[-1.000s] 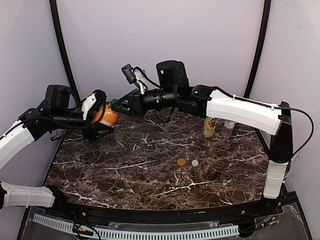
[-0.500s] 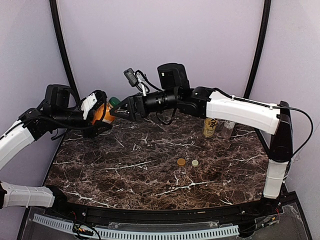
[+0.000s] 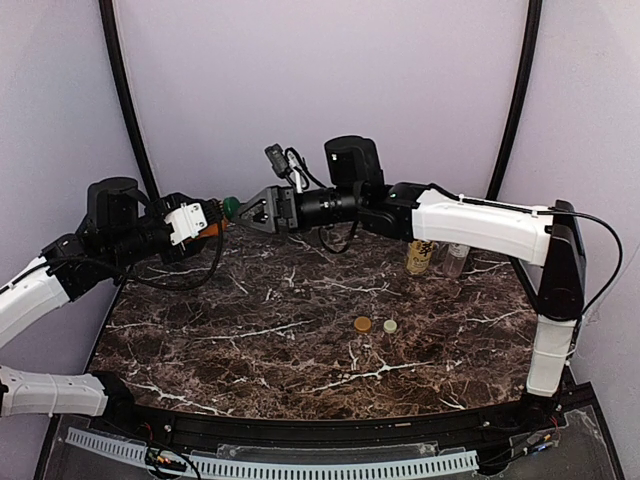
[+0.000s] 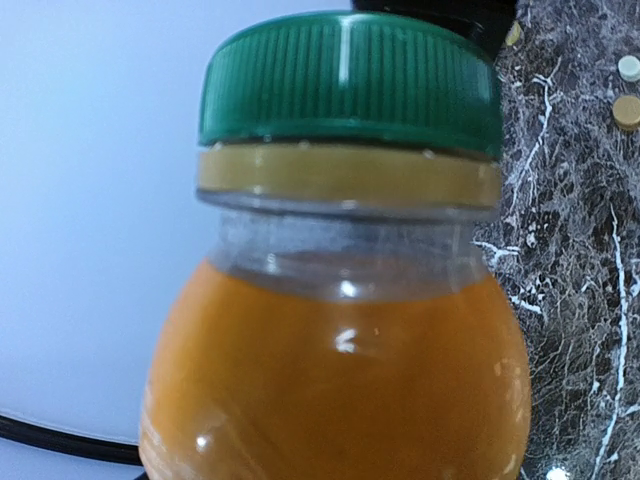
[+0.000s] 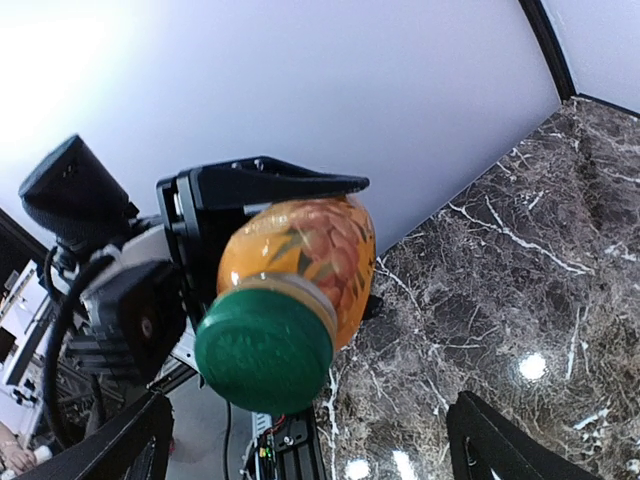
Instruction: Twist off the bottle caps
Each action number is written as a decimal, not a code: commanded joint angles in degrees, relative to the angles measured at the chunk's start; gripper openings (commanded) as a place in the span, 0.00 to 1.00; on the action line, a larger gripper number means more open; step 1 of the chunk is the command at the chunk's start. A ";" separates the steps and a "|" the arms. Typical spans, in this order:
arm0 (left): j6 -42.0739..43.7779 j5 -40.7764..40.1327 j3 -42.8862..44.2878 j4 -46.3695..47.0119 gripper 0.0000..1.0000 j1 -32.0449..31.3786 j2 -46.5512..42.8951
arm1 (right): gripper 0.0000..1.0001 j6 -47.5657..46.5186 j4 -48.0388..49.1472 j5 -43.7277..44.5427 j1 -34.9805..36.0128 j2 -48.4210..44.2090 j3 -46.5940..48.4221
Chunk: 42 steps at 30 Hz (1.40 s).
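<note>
Tan cap, cream cap off; we see green cap still on orange bottle, clamped in left gripper; right gripper agape.

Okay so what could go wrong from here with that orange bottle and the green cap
1. Falling cap: the left gripper holds the orange bottle in the air, lying nearly sideways. Once the green cap comes off, it could fall onto the table.
2. Missed grip: the right gripper stands open just off the cap. Closing off-centre could push the bottle askew in the left gripper's hold.
</note>
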 commanded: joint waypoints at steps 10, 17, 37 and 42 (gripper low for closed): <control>7.91 -5.95 -3.74 6.63 0.41 -3.16 -0.27 | 0.63 5.22 7.02 1.89 -0.38 0.35 -1.01; 7.92 -6.37 -4.58 7.08 0.41 -3.33 -0.22 | 0.64 4.59 7.01 0.75 0.27 0.45 -0.05; 7.91 -6.61 -5.00 7.73 0.40 -3.35 -0.43 | 0.33 2.86 2.94 -0.28 1.35 3.23 3.39; 6.63 -6.05 -5.16 6.93 0.38 -3.34 -0.75 | 0.00 0.41 1.20 0.54 1.36 2.59 3.35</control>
